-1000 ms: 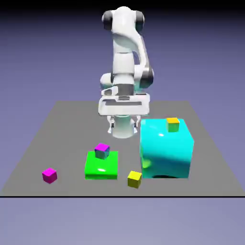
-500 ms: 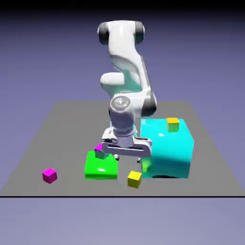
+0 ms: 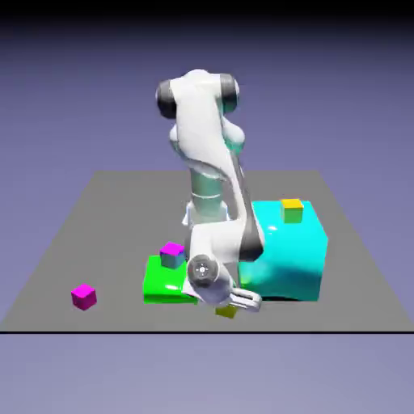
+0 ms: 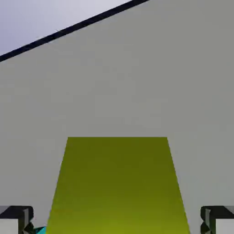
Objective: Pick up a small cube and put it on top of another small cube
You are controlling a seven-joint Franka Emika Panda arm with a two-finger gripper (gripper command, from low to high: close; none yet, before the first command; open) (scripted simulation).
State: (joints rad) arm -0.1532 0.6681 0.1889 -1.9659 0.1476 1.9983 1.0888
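The small cube (image 3: 227,311), tiny and yellow, lies on the grey table near its front edge and is mostly hidden by my hand in the exterior view. In the hand view this small cube (image 4: 118,187) fills the lower middle. My gripper (image 3: 230,306) is lowered around it, and the gripper (image 4: 117,222) has a grey fingertip (image 4: 16,220) on each side of the cube, with a narrow gap at both sides. The other small cube (image 3: 171,255), with a magenta top and bluish-grey sides, sits on the green block (image 3: 162,285) to the exterior view's left of my hand.
A large cyan block (image 3: 291,251) stands just to the exterior view's right of my hand, with a second tiny yellow cube (image 3: 292,210) on its top. An all-magenta cube (image 3: 83,296) lies at the front left. The table's front edge (image 3: 323,331) runs close in front of the hand.
The arm has swung down and toward the table's front, from above the middle to the yellow cube. The fingers have narrowed around that cube. The cubes have not moved.
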